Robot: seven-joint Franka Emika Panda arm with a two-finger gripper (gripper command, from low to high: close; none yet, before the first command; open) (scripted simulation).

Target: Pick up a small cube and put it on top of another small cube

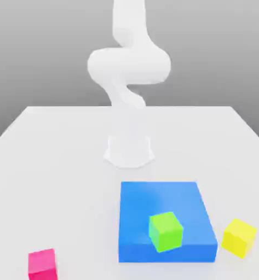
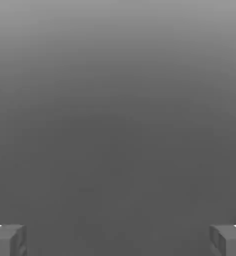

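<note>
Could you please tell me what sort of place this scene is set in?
Most likely a simulated tabletop test bench: a plain white table against a bare grey backdrop, a white robot arm mounted on it, and small coloured cubes beside a blue block.

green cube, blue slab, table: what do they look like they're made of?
It is a simulator render, so this is only a guess from looks.
Green cube: flat, matte, plastic-like; uniform colour, no glints.
Blue slab: same matte, solid look, shaded only by face.
Table: plain white, smooth, matte, no grain or texture; its material cannot be told.

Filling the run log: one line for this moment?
gripper jaws open, nothing held | green cube on blue block | pink cube, yellow cube on table
</note>
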